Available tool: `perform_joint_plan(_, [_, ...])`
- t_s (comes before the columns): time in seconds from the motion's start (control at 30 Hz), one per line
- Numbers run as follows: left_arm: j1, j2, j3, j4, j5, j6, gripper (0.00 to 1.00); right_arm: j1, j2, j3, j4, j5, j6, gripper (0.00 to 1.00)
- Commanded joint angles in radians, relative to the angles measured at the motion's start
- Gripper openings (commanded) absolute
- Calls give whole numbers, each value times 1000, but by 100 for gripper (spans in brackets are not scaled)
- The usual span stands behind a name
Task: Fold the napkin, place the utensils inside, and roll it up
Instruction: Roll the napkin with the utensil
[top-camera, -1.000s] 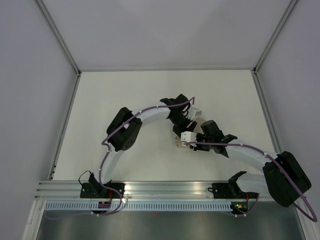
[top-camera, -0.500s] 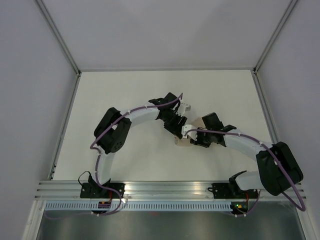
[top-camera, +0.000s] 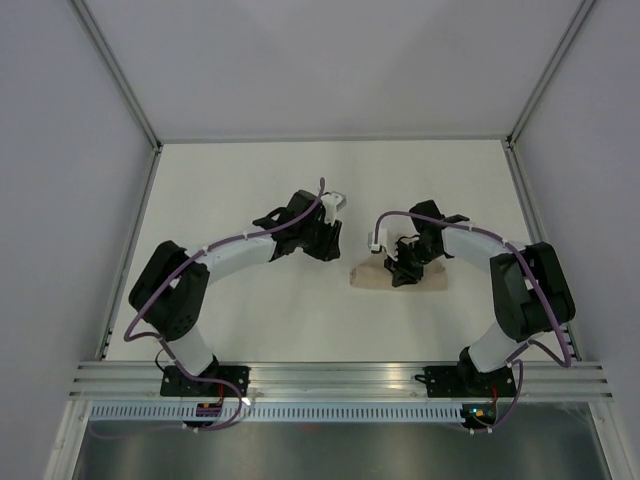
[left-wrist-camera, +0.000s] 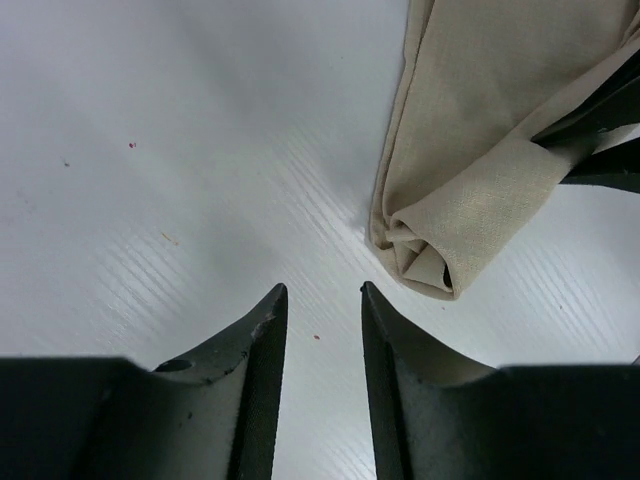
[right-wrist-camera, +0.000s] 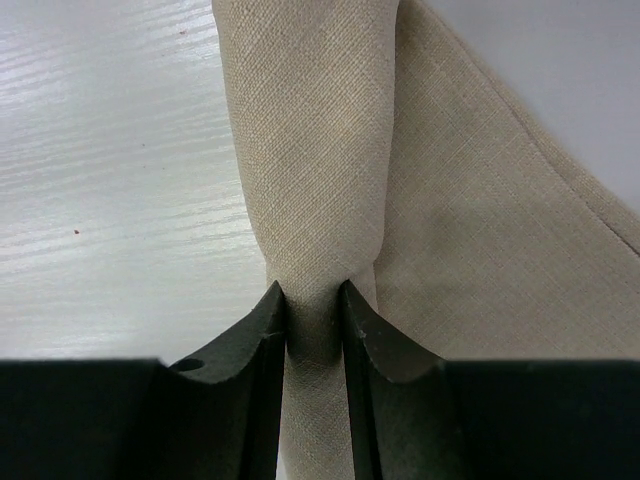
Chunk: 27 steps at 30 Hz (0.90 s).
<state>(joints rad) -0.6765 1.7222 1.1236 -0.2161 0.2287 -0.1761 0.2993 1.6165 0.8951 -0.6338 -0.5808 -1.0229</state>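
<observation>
The napkin (top-camera: 372, 279) lies rolled into a beige tube on the white table, between the two arms. My right gripper (top-camera: 404, 266) is shut on the roll; in the right wrist view the jaws pinch the napkin (right-wrist-camera: 310, 130) at the right gripper's fingertips (right-wrist-camera: 313, 290), with a flat flap spreading to the right. My left gripper (top-camera: 327, 243) stands left of the roll, apart from it. In the left wrist view the left gripper (left-wrist-camera: 322, 292) is open and empty, and the roll's spiral end (left-wrist-camera: 430, 250) lies just ahead to the right. No utensils show.
The white table (top-camera: 230, 190) is bounded by grey walls and a metal rail (top-camera: 330, 380) at the near edge. The right arm's black fingers (left-wrist-camera: 600, 130) show at the right edge of the left wrist view.
My left gripper has drawn back to the left, off the napkin. My right arm has swung so its gripper comes at the roll from behind, and more of the roll shows.
</observation>
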Motion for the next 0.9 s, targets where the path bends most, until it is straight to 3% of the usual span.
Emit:
perform_joint_plan(0.0, [-1, -67, -64, 142, -28, -57, 40, -26, 63, 25, -106, -5, -49, 8])
perform_joint_plan(0.07, [-12, -93, -106, 193, -12, -51, 30, -32, 92, 50, -133, -13, -58, 8])
perform_joint_plan(0.27, [-119, -176, -241, 363, -54, 58, 24, -55, 172, 117, -208, -31, -81, 8])
perform_joint_plan(0.47, [-274, -187, -246, 426, -184, 242, 31, -75, 224, 160, -244, -33, -88, 8])
perform_joint_plan(0.63, [-395, -81, -173, 414, -259, 435, 38, -84, 279, 208, -288, -39, -97, 8])
perform_joint_plan(0.87, [-452, 65, -116, 466, -327, 639, 45, -95, 353, 263, -349, -39, -111, 8])
